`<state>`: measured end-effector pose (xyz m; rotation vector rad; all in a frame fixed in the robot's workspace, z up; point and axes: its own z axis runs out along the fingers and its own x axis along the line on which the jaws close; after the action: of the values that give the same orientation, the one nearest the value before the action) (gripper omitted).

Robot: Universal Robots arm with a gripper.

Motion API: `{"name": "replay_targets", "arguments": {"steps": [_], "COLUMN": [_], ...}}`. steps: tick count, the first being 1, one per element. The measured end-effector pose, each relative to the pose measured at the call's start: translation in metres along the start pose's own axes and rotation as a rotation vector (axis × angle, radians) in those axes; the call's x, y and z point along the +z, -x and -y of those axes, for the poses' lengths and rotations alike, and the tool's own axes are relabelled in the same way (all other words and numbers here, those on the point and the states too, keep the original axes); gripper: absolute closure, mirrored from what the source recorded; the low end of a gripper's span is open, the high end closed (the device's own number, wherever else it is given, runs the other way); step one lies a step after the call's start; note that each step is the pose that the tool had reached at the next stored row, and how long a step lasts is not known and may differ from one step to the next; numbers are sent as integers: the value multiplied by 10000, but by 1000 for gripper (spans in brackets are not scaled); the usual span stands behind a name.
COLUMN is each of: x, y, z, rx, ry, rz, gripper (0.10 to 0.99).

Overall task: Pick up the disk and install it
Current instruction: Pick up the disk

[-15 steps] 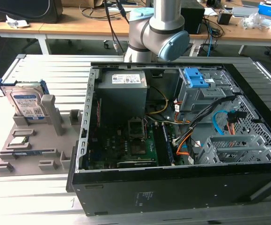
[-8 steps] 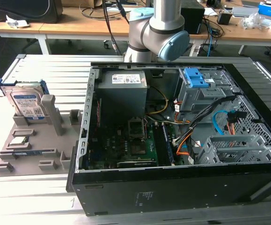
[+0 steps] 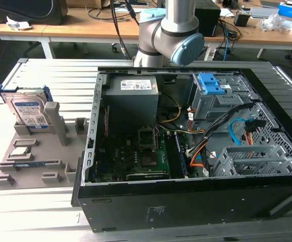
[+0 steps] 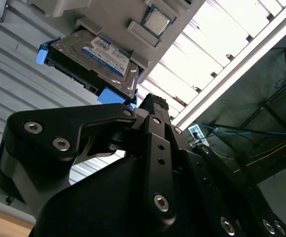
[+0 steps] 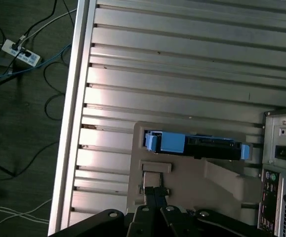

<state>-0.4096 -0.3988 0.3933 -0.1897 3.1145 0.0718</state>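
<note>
The disk (image 3: 27,108), a silver drive with a white-and-blue label in a blue frame, stands on edge in a grey holder (image 3: 35,156) at the exterior view's left, beside the open computer case (image 3: 186,201). In the first wrist view I see the disk (image 5: 197,144) edge-on in the holder (image 5: 192,173), some way beyond my gripper (image 5: 155,191). The second wrist view shows the disk's (image 4: 96,59) label face past my gripper (image 4: 152,102). My fingers sit together with nothing between them.
The arm's base joints (image 3: 171,35) rise behind the case. Inside the case a grey drive bay with blue latches (image 3: 211,85) sits at the back right, with a power supply (image 3: 133,96), motherboard (image 3: 135,156) and cables. A small chip (image 3: 23,150) lies on the holder. The ribbed metal table (image 5: 182,59) surrounds it.
</note>
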Motion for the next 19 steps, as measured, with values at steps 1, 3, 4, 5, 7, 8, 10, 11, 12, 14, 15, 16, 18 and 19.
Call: {"name": "replay_targets", "arguments": {"steps": [1,3,4,5,7,8,10,11,12,14,15,16,18,19], "x": [0,0,0,0,0,0,0,0,0,0,0,0,0,0], "y": [0,0,0,1,1,1,2,1,1,1,2,1,1,2], "z": [0,0,0,0,0,0,0,0,0,0,0,0,0,0], "rx": [-67,-176,-220,-262,-365,-403,-525,-559,-592,-749,-914,-1006,-1155,-1204], "ry": [2,4,5,6,9,10,12,13,14,18,22,24,27,28], "rz": [-3,-8,-10,-11,-17,-18,-24,-25,-27,-33,-41,-45,-52,-54], "gripper": [980,980,980,980,980,980,980,980,980,980,980,980,980,980]}}
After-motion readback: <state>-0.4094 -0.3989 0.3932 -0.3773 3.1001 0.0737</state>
